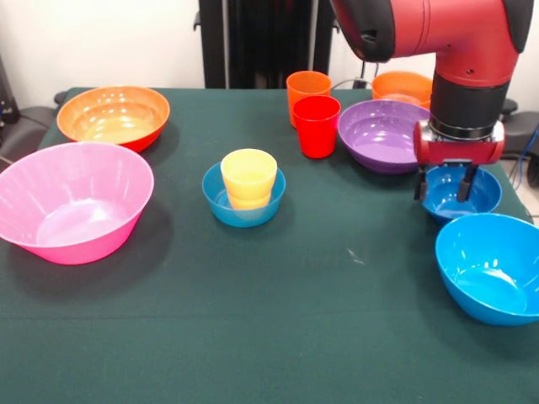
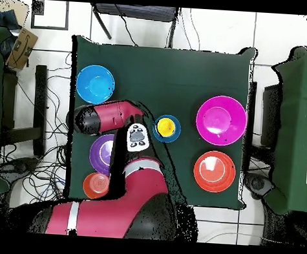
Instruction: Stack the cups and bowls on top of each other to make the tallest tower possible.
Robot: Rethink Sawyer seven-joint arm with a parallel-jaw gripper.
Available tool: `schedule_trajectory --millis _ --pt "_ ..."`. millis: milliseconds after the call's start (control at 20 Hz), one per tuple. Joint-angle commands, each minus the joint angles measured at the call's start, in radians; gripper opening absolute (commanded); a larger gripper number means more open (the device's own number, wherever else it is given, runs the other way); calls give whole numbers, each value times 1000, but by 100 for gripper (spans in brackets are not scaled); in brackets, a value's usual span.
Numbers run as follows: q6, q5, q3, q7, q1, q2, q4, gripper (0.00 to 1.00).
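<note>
My gripper [image 1: 442,183] hangs open over the left rim of a small blue bowl [image 1: 484,198] at the right, one finger outside the rim and the other inside. A yellow cup [image 1: 248,177] stands in another small blue bowl [image 1: 217,200] at mid-table. The orange cup [image 1: 308,87] and red cup [image 1: 317,126] stand side by side at the back. Beside them are the purple bowl [image 1: 379,135] and a small orange bowl [image 1: 402,86]. In the overhead view the arm [image 2: 108,116] hides the gripper; the yellow cup [image 2: 166,128] and purple bowl [image 2: 101,153] show.
A bright blue bowl [image 1: 493,268] sits at the front right edge, close to the gripper. A large pink bowl [image 1: 76,202] and a large orange bowl [image 1: 114,116] stand at the left. From above they are the pink bowl [image 2: 221,118] and orange bowl [image 2: 214,170].
</note>
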Motion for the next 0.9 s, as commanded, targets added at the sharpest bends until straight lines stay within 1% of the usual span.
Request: schedule_trajectory --millis 50,200,650,900 --pt "-36 -105 7 -36 20 52 4 100" --pt "-36 -107 18 -29 15 53 3 100" --pt "11 -87 55 -52 -17 33 6 100" --pt "3 -82 68 -54 -33 27 13 100"
